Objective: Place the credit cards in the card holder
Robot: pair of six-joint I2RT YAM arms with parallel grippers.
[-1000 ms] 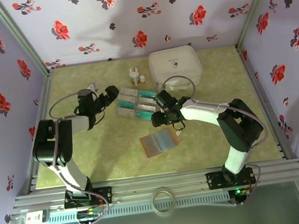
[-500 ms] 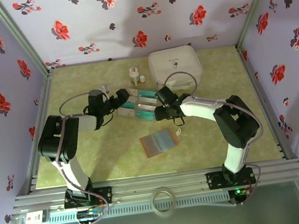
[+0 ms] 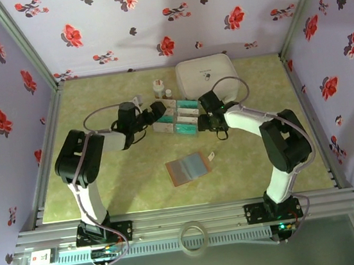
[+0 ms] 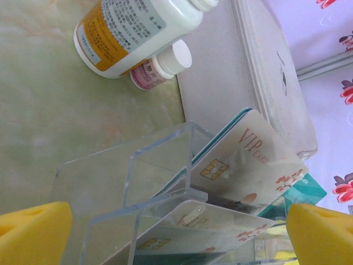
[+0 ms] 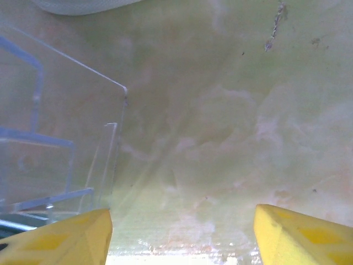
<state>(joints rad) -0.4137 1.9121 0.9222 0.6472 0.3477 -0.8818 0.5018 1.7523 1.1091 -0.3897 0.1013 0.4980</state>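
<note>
- Nearest the arm bases, the card holder lies flat on the table. No card lies on it or sticks out of it in the top view, so by my reading nothing has gone in yet. Whether it lies open I cannot tell.
- A small white scrap lies just beside the card holder's far right corner, clear of any path I would expect.
- Beyond the card holder the credit cards, white and teal, stand slotted in a clear stand. All of them seem left to move.
- The left gripper is at the stand's left end, beyond and left of the card holder. Its jaws are spread wide and hold nothing; the stand and its cards lie ahead between the fingers.
- The right gripper is beyond and slightly right of the card holder, at the stand's right end. Its jaws are apart with only bare table between them — no card is held.
- The likely hindrance is the stand itself: its walls flank the cards and both grippers crowd it.
- Further beyond the card holder are a large bottle and a small bottle, and farthest is a white zip case, just behind the stand — little room to push the cards that way.
</note>
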